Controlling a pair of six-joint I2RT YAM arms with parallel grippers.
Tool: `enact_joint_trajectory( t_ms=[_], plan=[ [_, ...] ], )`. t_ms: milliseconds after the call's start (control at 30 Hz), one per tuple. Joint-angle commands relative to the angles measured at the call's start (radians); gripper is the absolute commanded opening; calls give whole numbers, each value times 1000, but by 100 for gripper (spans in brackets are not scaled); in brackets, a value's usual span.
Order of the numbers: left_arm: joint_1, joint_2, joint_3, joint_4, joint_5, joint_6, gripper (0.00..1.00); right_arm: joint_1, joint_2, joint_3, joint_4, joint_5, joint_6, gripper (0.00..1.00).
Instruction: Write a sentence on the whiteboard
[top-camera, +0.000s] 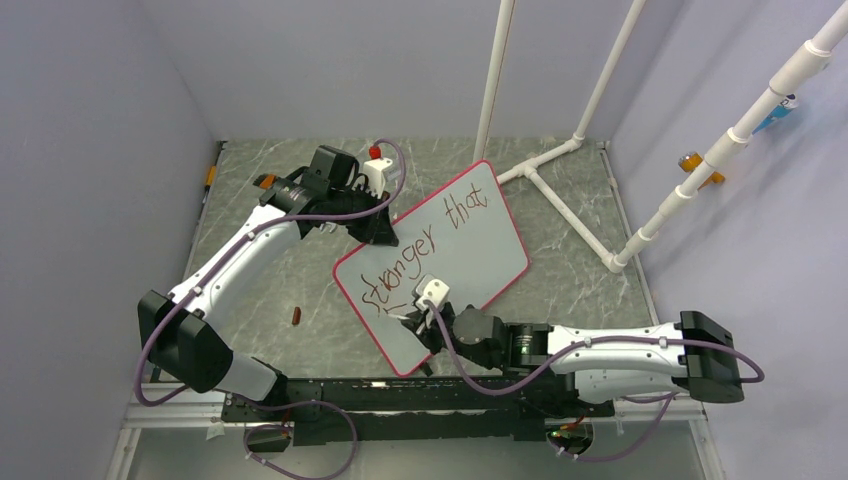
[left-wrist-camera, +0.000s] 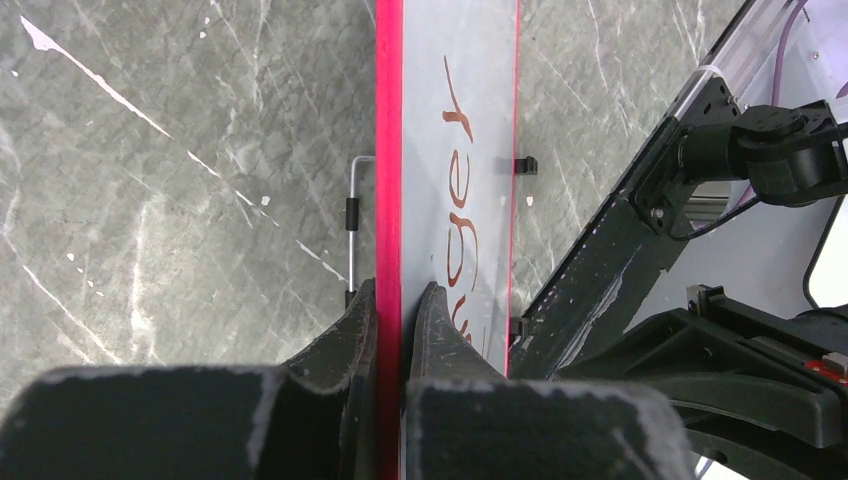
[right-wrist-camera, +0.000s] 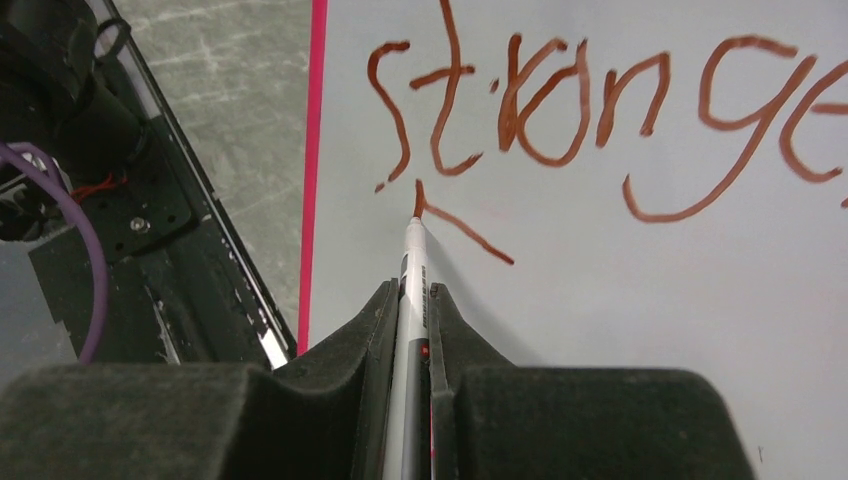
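Note:
The whiteboard, white with a pink-red rim, lies tilted on the marble table. On it the sentence reads "stronger that" in dark-red letters. My left gripper is shut on the board's upper left rim; in the left wrist view its fingers pinch the red edge of the whiteboard. My right gripper is shut on a white marker. The marker's tip touches the whiteboard just under the "st" of the sentence, at a short fresh stroke.
A white pipe frame stands at the back right, close to the board's far corner. A small dark-red cap lies on the table left of the board. A black rail runs along the near edge.

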Motion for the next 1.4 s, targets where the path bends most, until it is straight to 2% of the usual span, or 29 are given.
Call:
enact_joint_trajectory(
  t_ms=[0,567,1367],
  plan=[
    [14,7,13,21,-384,151,0,28,36,11,-149,120,25,0],
    [16,6,13,21,-386,151,0,224,210,102,-319,271,129,0],
    [14,8,14,20,-383,152,0,237,251,267,-326,389,37,0]
  ],
)
